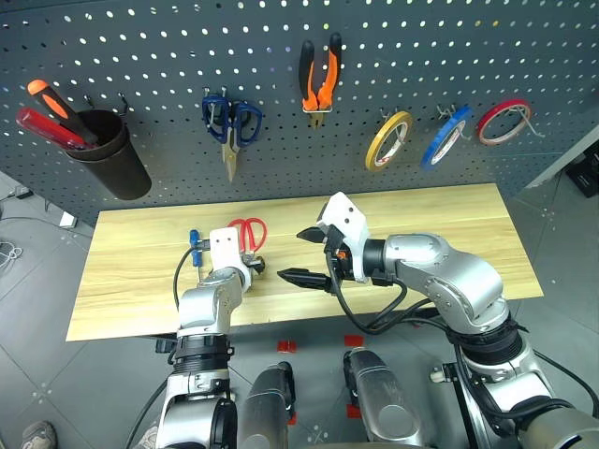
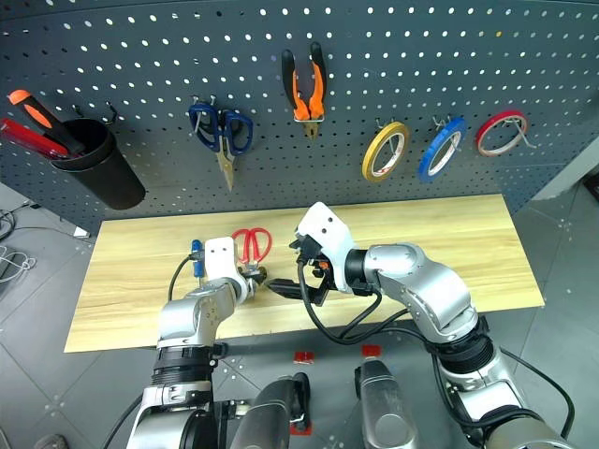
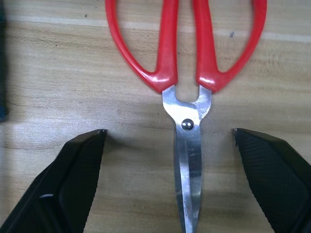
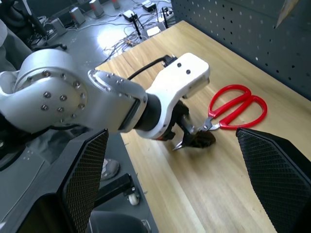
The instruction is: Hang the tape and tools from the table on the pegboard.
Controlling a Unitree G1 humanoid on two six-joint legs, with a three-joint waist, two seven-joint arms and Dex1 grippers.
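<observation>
From the left eye, the pegboard (image 1: 393, 56) carries blue scissors (image 1: 231, 126), the pliers (image 1: 319, 79), the yellow tape (image 1: 387, 140), a blue tape (image 1: 445, 137) and a red tape (image 1: 504, 121) on hooks, with a black cup (image 1: 108, 154) at its left end holding two screwdrivers (image 1: 51, 117); on the table (image 1: 449, 234) the red scissors (image 1: 248, 232) lie flat, handles toward the board, with the blue screwdriver (image 1: 195, 245) just to their left; the left pincer (image 1: 255, 266) sits low at the scissors' blade end; the right pincer (image 1: 304, 254) hangs above the table just to the right, pointing left, its fingers spread wide and empty; the right eye gives the same layout; in the left wrist view the red scissors' blades lie closed on the wood between the two black fingers (image 3: 73, 179), which stand spread on either side, clear of the metal, so nothing is pinched; the pivot lies about level with the fingertips and the red loops reach beyond them; in the right wrist view its own fingers (image 4: 82, 184) stand wide apart, and between them shows the left pincer, down on the table at the scissors' blades, the red handles pointing toward the pegboard
</observation>
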